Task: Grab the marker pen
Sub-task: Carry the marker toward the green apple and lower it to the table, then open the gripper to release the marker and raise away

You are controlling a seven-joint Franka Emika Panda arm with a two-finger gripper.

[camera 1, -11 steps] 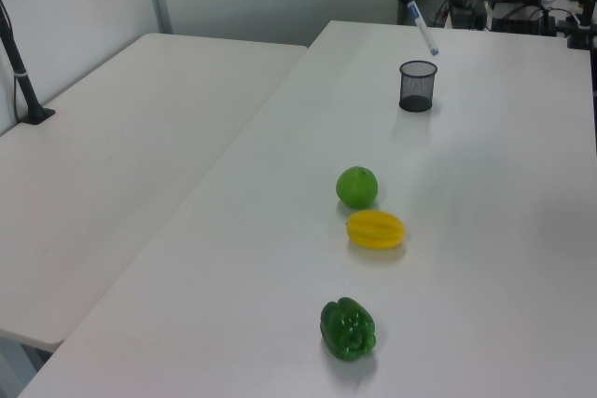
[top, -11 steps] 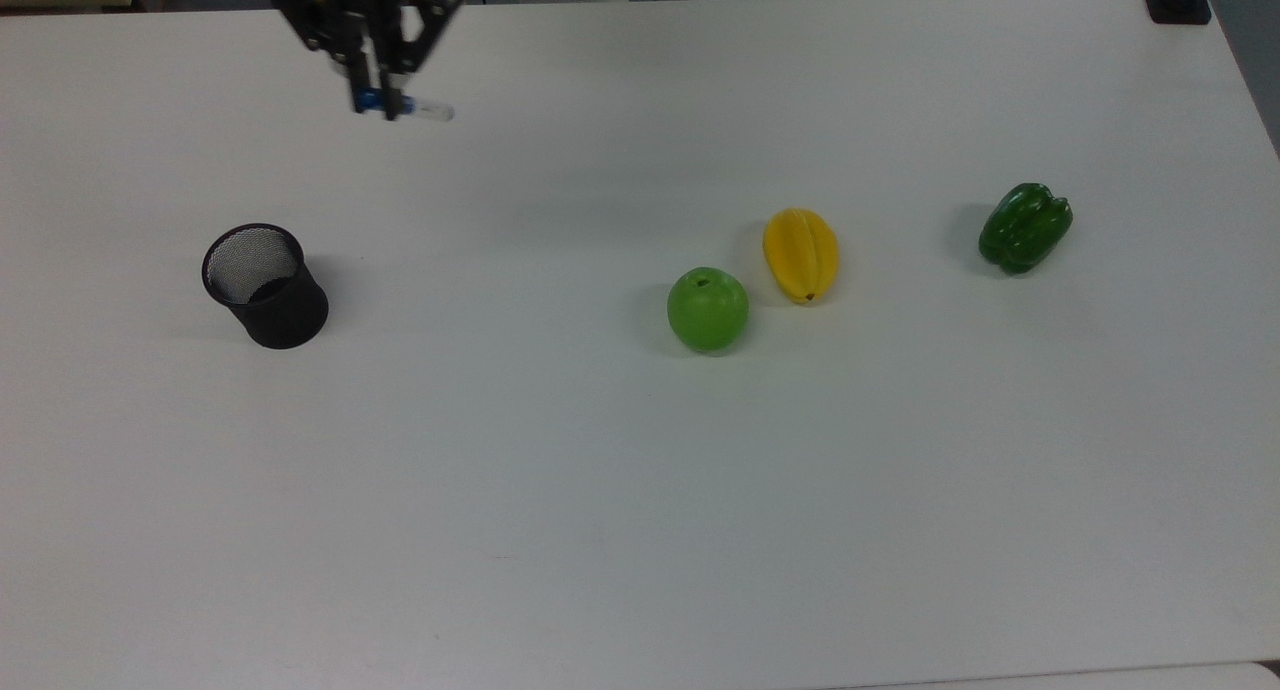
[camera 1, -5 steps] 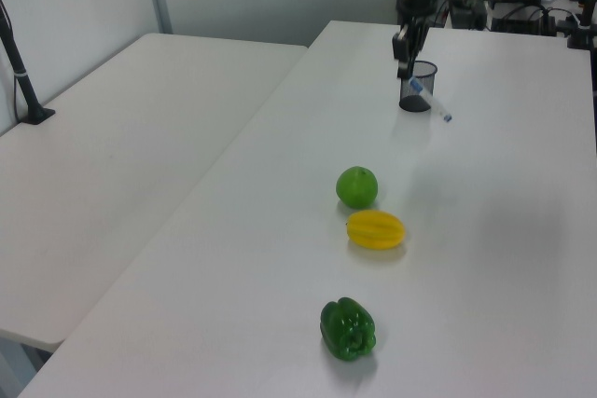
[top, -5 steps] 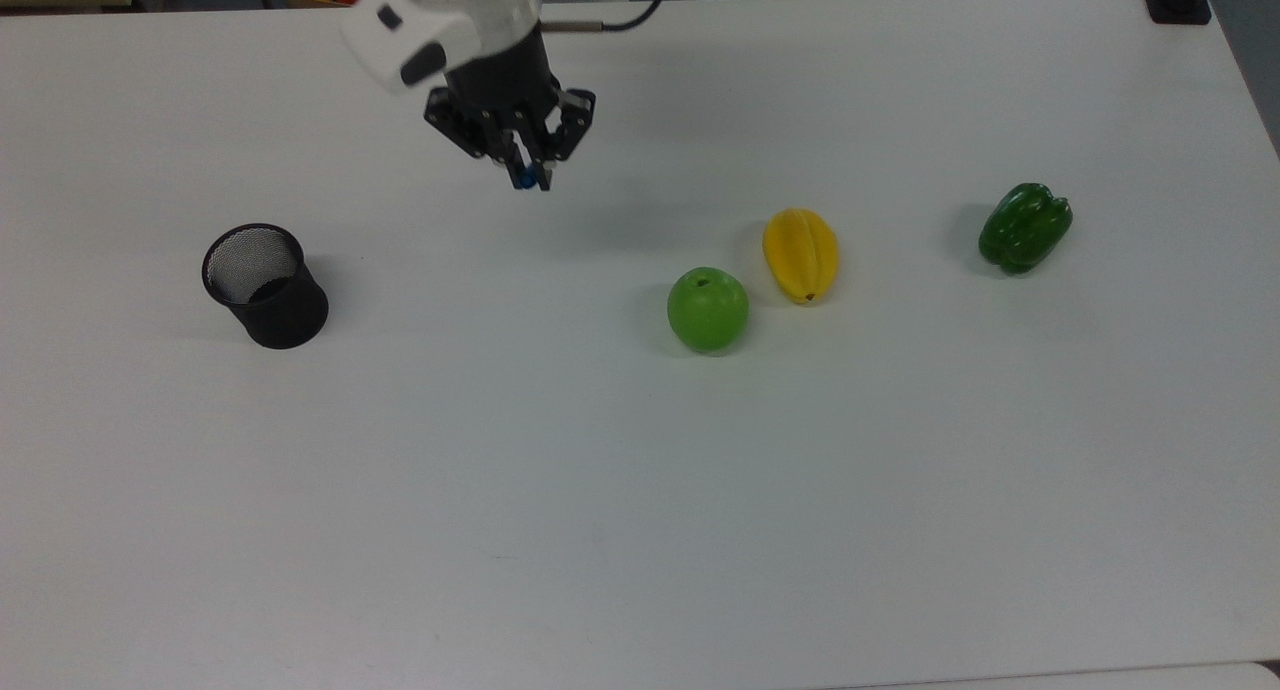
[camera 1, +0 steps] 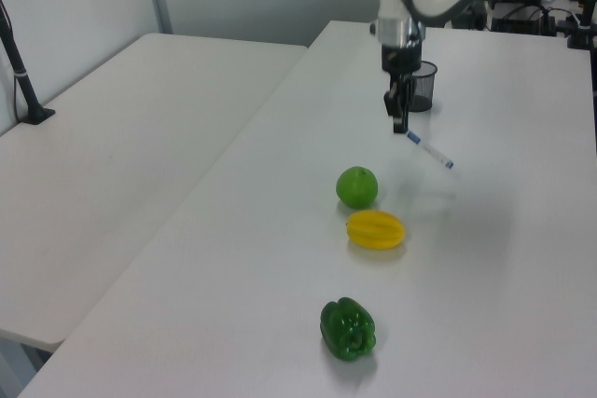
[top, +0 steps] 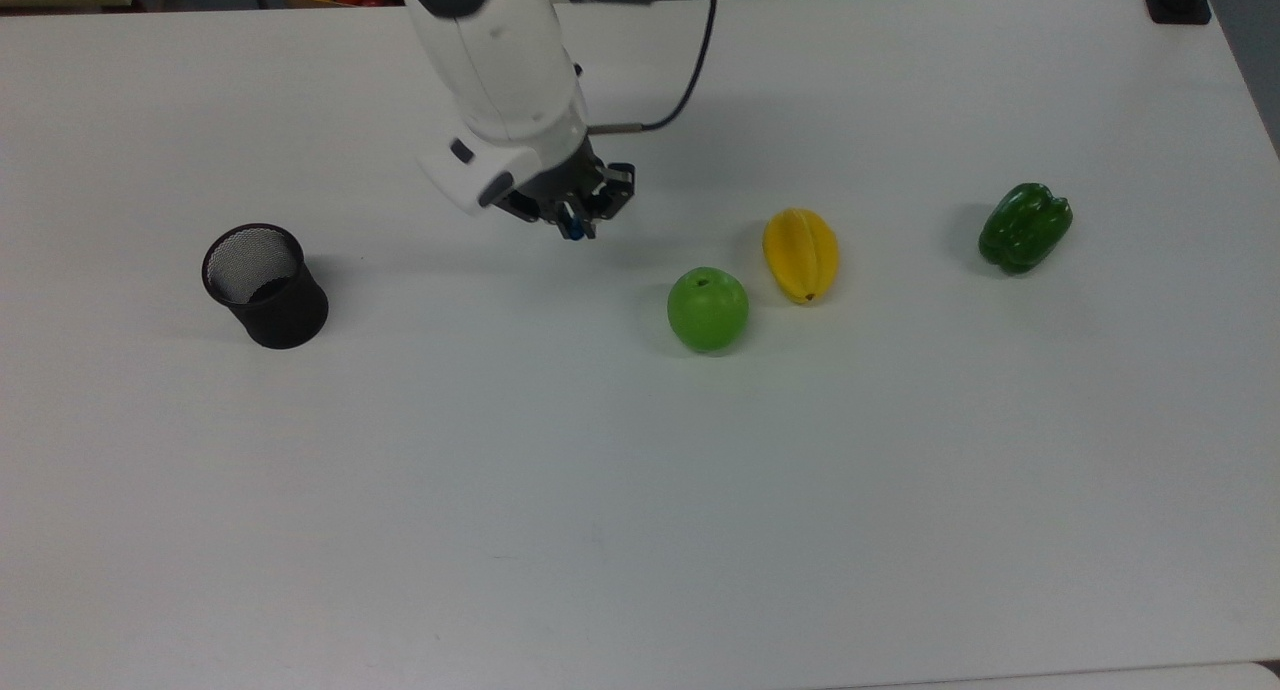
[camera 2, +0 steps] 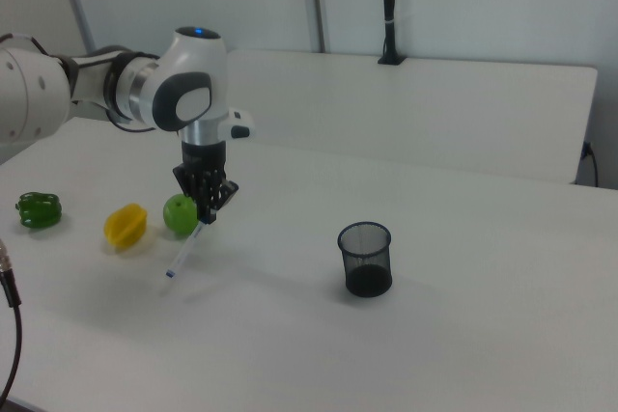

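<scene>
Gripper (camera 1: 399, 124) clenched on marker pen (camera 1: 428, 150); upper barrel hidden between the fingers, the rest slanting down clear of the table (top: 640, 530). Green apple (top: 708, 309) near, mesh cup (top: 265, 285) well apart, open surface below the fingers.

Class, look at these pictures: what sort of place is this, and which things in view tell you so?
Probably a robotics lab: a robot arm whose end effector holds a marker pen above a plain white table, toy-like fruit such as a green apple laid out on it, and a second bare table beside it.
</scene>
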